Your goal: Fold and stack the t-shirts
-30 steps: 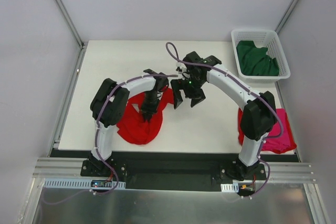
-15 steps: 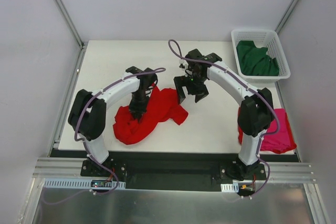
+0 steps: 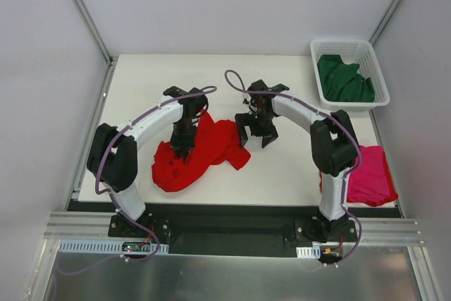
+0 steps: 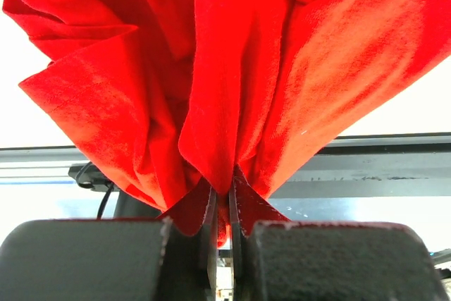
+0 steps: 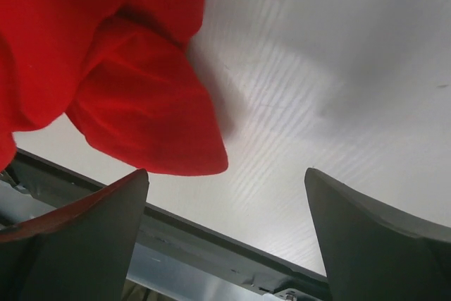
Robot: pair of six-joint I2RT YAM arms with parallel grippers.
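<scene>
fingers (image 4: 106, 259) of the left gripper (image 4: 227, 206) clench the red t-shirt (image 3: 218, 142); right gripper (image 5: 225, 174) released. centre it over the free corner (image 5: 169, 139) before closing.

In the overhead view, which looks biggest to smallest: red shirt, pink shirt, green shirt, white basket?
1. Red shirt, spread widest.
2. White basket and pink shirt: about alike; the arm hides part of the pink one.
3. Green shirt, bunched inside the basket.
</scene>
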